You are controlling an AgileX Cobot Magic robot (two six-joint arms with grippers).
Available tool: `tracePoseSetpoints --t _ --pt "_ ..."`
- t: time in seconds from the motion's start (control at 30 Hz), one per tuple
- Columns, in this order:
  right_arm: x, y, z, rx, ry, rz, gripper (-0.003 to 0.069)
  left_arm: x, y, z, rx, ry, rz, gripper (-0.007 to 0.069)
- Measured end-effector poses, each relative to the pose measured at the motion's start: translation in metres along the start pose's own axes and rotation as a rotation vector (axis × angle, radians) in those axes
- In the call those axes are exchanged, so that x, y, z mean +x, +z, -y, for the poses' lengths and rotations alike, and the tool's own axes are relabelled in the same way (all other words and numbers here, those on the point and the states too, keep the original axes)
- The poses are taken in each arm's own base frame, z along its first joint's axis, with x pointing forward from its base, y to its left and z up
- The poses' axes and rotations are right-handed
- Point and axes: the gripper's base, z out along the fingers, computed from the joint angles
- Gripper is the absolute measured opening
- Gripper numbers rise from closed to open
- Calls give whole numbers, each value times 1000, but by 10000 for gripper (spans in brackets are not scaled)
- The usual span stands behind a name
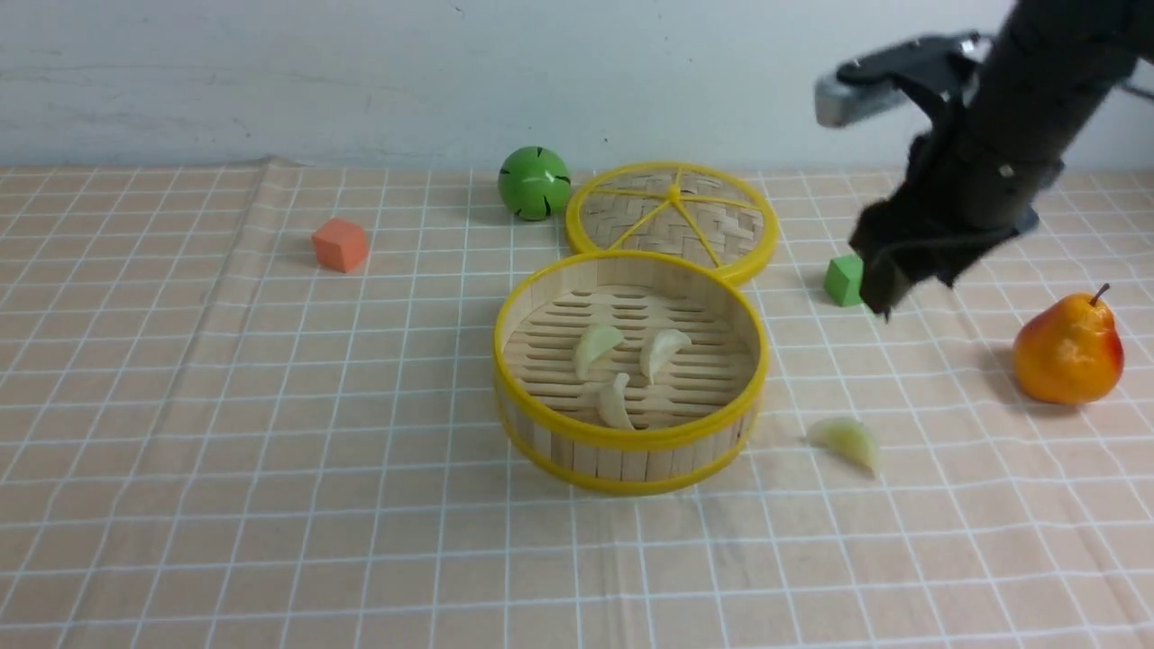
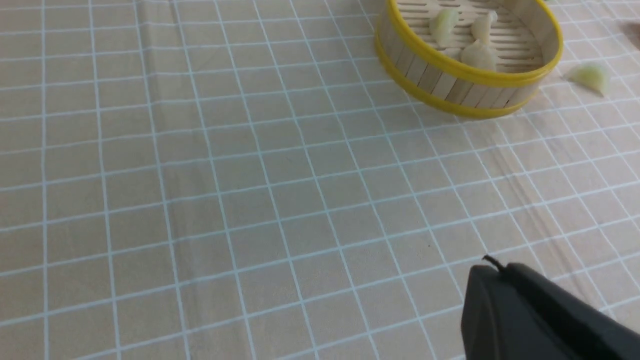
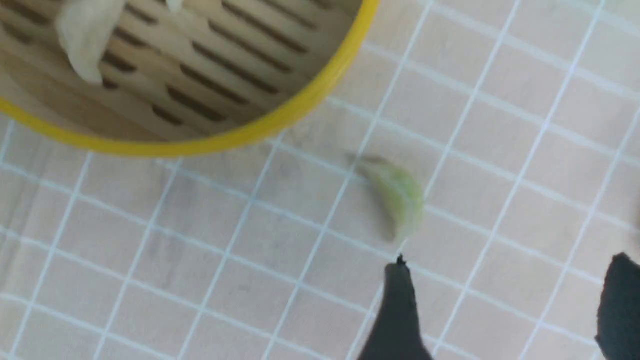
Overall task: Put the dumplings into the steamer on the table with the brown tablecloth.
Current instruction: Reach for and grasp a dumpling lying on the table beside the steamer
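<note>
Three dumplings (image 1: 663, 351) lie on the slatted floor of the steamer (image 1: 631, 455), loosely grouped near the middle, so most of the task looks done. The fourth dumpling (image 1: 847, 442) lies on the brown tablecloth (image 1: 270, 451), near the steamer's right side but not touching it. The right hand (image 3: 510, 270) hangs above the tabletop (image 1: 135, 559) toward the far right, fingers spread apart and nothing between them. In the right wrist view the fourth dumpling sits just ahead of the fingertips, probably lined up for a pick, though that view is blurred. The left hand (image 2: 530, 315) shows only as one dark part low over bare cloth, well apart from the steamer; it is closed. It looks parked out of the way since the loose piece is on the right arm's side. The lid (image 1: 672, 219) lies flat behind the steamer and touches its far rim, leaving the basket open for drops. The green ball (image 1: 534, 183), orange cube (image 1: 341, 244), green cube (image 1: 844, 279) and pear (image 1: 1068, 351) are scattered around, likely distractors. The pear and green cube are near the right arm's path.
</note>
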Motion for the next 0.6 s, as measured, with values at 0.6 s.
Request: tracePoseSetpoints --t 0.6 --pt "21 138 16 -38 -164 -44 469 13 23 2 15 4 -37 -13"
